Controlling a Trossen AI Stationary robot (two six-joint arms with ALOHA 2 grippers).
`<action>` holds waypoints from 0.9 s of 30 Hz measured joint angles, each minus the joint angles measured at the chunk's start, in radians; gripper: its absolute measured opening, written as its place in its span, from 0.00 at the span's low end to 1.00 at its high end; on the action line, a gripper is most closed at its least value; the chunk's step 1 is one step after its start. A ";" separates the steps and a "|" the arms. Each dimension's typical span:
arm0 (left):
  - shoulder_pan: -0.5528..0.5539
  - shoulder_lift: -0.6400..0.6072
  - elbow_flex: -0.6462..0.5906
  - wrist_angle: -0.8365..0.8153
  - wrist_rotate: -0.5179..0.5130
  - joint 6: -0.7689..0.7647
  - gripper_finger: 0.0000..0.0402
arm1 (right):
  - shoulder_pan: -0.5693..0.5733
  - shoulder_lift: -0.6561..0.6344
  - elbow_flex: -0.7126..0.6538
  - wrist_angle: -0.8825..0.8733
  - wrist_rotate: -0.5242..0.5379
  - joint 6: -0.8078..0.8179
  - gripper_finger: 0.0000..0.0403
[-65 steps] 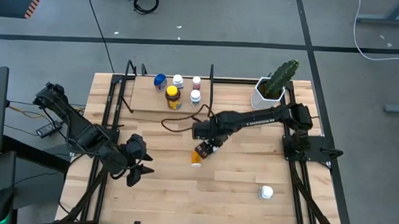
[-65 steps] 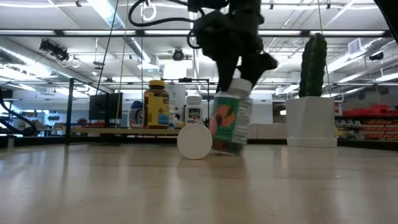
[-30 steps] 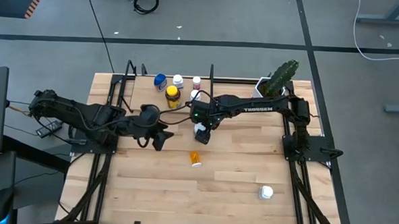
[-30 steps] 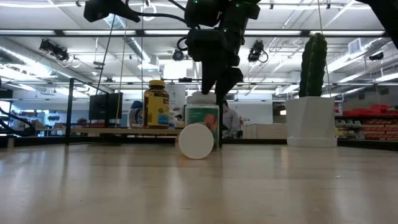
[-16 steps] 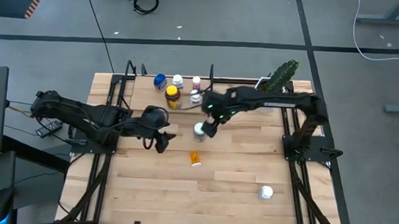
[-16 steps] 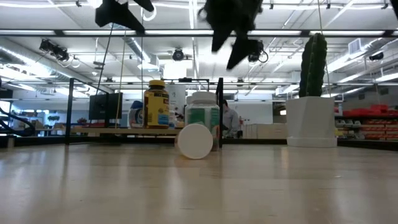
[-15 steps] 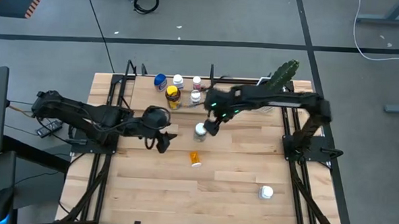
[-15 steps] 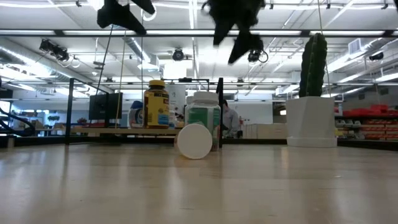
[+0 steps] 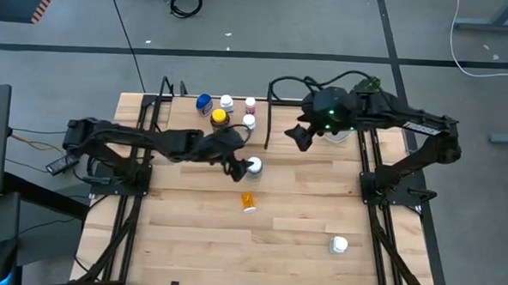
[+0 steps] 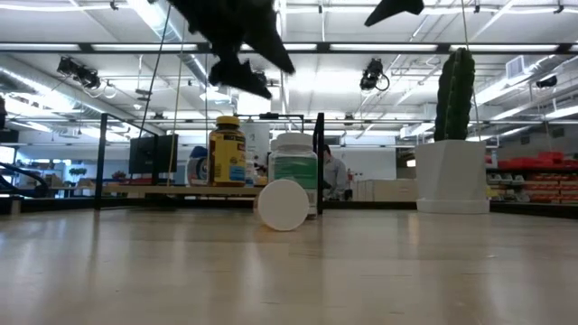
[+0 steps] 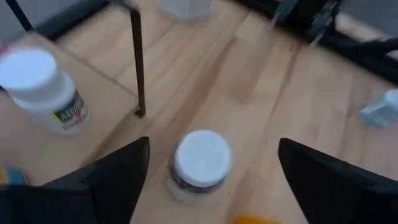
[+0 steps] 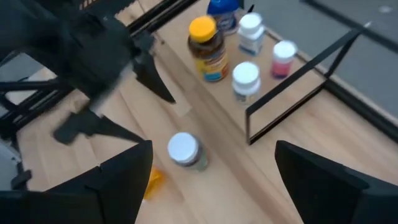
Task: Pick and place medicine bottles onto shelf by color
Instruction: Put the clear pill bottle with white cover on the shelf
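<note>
A white-capped medicine bottle (image 9: pixel 254 166) with a green label (image 10: pixel 294 171) stands upright on the table in front of the shelf (image 9: pixel 186 127). My left gripper (image 9: pixel 239 168) hovers open just left of it and above it (image 10: pixel 244 65). In the left wrist view the bottle (image 11: pixel 200 163) shows ahead between the two fingers, untouched. My right gripper (image 9: pixel 299 137) is open and raised high near the shelf's right rods. An orange bottle (image 9: pixel 249 200) lies on its side. Several bottles stand on the shelf, among them an amber yellow-lidded one (image 9: pixel 220 122) and a blue one (image 9: pixel 204 102).
A white bottle (image 9: pixel 339 244) stands near the table's front right. A white pot with a cactus (image 10: pixel 454 135) stands at the far right, partly under my right arm. Thin black rods (image 9: pixel 268 117) frame the shelf. Bare wood lies left and front of the orange bottle.
My right gripper has lifted off the green-labelled bottle, leaving it upright on the table, and has risen and drawn back toward the far right. My left gripper has moved right and down toward that bottle, rolling its wrist.
</note>
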 joint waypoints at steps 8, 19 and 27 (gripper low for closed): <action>0.012 0.116 0.000 0.056 0.030 0.001 0.98 | 0.000 -0.017 0.000 -0.065 0.017 -0.043 0.85; 0.006 0.233 0.000 0.118 0.013 0.048 0.99 | 0.000 -0.017 0.000 -0.175 0.021 -0.126 0.85; -0.014 0.270 0.001 0.195 0.006 0.101 0.99 | 0.000 -0.017 0.000 -0.177 0.021 -0.133 0.85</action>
